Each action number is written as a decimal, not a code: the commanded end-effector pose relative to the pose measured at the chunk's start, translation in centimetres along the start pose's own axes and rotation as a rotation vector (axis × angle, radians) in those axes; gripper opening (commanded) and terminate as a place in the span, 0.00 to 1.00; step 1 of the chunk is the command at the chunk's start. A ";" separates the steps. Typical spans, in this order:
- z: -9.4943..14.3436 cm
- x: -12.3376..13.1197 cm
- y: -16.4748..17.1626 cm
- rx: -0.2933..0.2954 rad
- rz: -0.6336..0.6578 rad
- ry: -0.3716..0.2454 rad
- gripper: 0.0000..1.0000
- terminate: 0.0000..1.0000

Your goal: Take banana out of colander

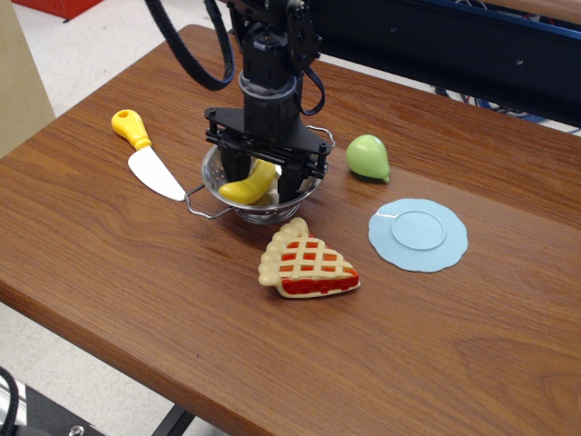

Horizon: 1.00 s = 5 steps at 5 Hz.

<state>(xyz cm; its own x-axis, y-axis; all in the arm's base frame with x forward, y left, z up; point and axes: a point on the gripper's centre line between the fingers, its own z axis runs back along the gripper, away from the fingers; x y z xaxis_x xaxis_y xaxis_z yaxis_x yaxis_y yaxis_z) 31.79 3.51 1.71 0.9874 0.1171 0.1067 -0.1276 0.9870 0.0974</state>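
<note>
scene, left to right. at the far left of the tabletop (109,272) you see a toy knife (150,156) with a yellow handle, its blade pointing toward the colander (216,173). next comes the colander itself, standing upright on its ring base, one wire handle showing on its near left side. the banana (247,185) lies inside the bowl, curved, its near end resting low against the left wall. the pincer (263,182) reaches down into the bowl from above, its two dark fingers (233,169) standing apart, one on the left of the banana and one on the right, so that the fruit sits between them. you cannot tell from this view whether either finger touches the banana yet. just near of the colander lies a toy pie slice (307,262). to the right and slightly farther back stands a green pear (368,157), and nearer on the right a flat light-blue plate (418,234) lies bare.

progress, as a judgement: the reach into the bowl appears done, and the banana is not yet lifted; whether it is gripped you cannot tell. what is left for you is raising it clear of the rim, and setting it down on the tabletop.
</note>
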 end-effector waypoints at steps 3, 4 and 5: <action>7.9 3.2 0.6 -0.043 0.208 -0.062 0.00 0.00; 8.9 5.7 0.6 -0.053 0.309 -0.065 0.00 0.00; 7.5 8.1 1.6 -0.007 0.392 -0.071 0.00 0.00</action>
<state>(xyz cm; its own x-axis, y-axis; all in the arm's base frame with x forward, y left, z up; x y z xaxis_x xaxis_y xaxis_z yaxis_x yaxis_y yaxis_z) 38.11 4.63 8.09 0.8667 0.4767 0.1470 -0.4878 0.8715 0.0505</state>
